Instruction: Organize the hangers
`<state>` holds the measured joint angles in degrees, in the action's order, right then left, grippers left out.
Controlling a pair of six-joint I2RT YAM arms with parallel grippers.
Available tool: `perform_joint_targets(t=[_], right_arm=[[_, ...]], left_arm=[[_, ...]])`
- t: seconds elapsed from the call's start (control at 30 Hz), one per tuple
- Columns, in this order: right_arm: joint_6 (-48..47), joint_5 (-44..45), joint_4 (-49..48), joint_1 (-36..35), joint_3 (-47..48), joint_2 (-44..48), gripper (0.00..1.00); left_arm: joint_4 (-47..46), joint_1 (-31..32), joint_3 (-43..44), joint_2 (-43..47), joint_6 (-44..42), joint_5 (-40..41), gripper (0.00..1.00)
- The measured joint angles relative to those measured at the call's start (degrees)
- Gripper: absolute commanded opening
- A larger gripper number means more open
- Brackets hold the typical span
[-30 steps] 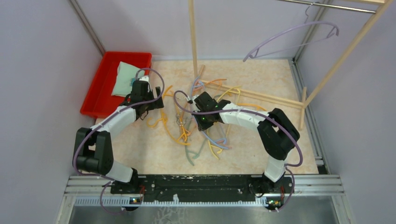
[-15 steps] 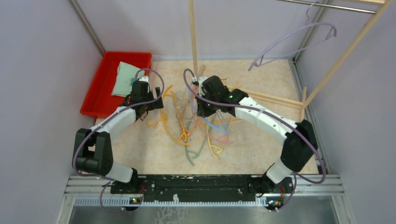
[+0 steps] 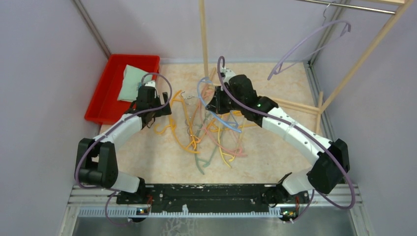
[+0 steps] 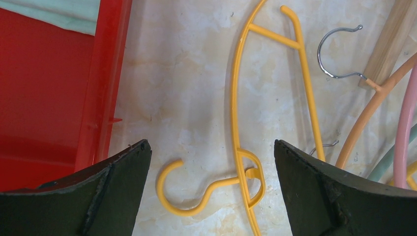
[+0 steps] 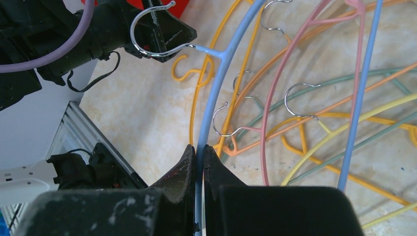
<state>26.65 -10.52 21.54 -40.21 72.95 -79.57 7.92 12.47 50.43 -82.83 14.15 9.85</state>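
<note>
Snag risk, we judge: right end effector (image 5: 199, 150) is clenched on a thin light-blue plastic hanger (image 5: 223, 55), held over the tangle (image 3: 216, 142) on the bench (image 3: 147, 157); a crossing pink plastic hanger (image 5: 264, 162) may drag along. Left end effector (image 4: 211, 147) gapes above a yellow plastic hanger (image 4: 235, 98).

left pincer (image 4: 210, 147): wide apart | right pincer (image 5: 199, 150): clamping blue hanger (image 5: 366, 73)

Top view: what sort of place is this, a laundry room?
More likely a robot test booth than a laundry: a left arm and a right arm bolted to a rail, plain walls boxing in a table, and a heap of coloured hangers beside a wooden rack.
</note>
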Motion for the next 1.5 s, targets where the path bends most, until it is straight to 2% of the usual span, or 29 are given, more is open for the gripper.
perform_joint_targets(t=[0.17, 0.43, 0.77, 0.93, 1.07, 1.27, 1.5], right_arm=[[0.5, -2.8, -5.9, 0.1, -5.1, -1.7, 0.0], [-3.5, -3.7, -10.9, -0.2, -12.9, -11.2, 0.0], [-7.9, -2.3, -13.7, -1.9, -13.5, -18.6, 0.0], [-8.8, -1.9, -14.7, -2.4, -13.5, -19.8, 0.23], [-9.3, -1.5, -14.5, -2.9, -13.5, -20.9, 0.3], [-9.6, -1.6, -13.5, -3.3, -13.5, -22.8, 0.16], [-10.6, -0.3, -12.2, -3.6, -13.2, -22.2, 0.18]], left_arm=[[0.0, 0.0, -1.2, 0.7, 0.7, -0.1, 1.0], [0.2, 0.0, -1.6, 2.3, 0.8, 0.1, 1.0], [0.3, 0.0, -1.6, 2.5, 0.0, 0.5, 1.0], [0.3, 0.0, -1.6, 1.8, 0.0, 0.5, 1.0], [0.3, 0.0, -1.6, 1.2, 0.0, 0.5, 1.0], [0.3, 0.0, -1.6, 0.8, 0.0, 0.5, 1.0], [0.2, 0.0, -1.6, 0.6, 0.0, 0.5, 1.0]])
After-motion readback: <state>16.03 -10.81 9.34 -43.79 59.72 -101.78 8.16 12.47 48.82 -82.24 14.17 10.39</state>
